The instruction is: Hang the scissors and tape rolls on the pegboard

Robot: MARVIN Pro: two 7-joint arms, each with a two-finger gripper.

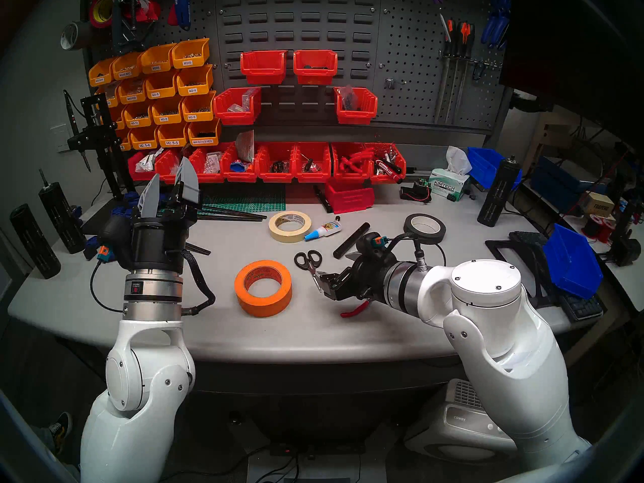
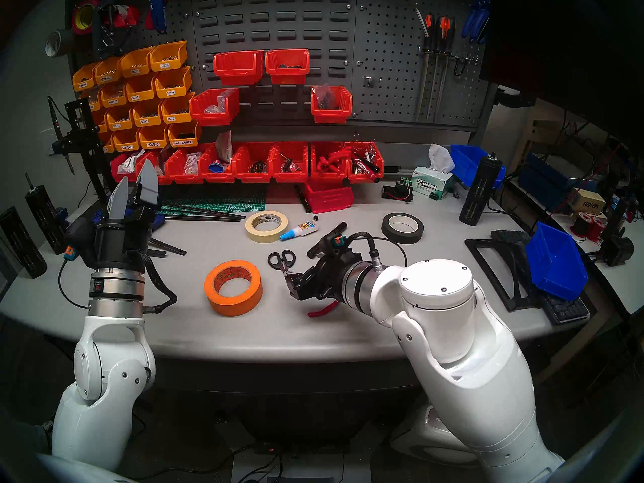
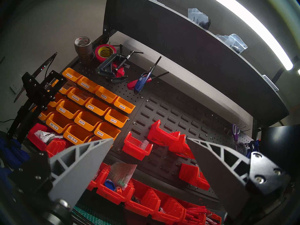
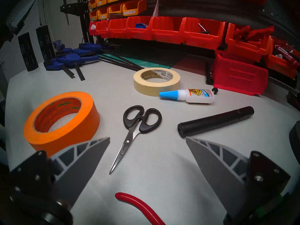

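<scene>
Scissors lie just beyond the right gripper — jaws wide, empty — blades pointing back toward it.

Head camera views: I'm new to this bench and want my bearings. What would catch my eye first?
Probably the wall of orange bins at upper left of the back panel and the red bins lined along its foot. On the grey table, the bright orange tape roll lies flat at centre, with the black-handled scissors just to its right. The right gripper hangs open beside the scissors.
</scene>
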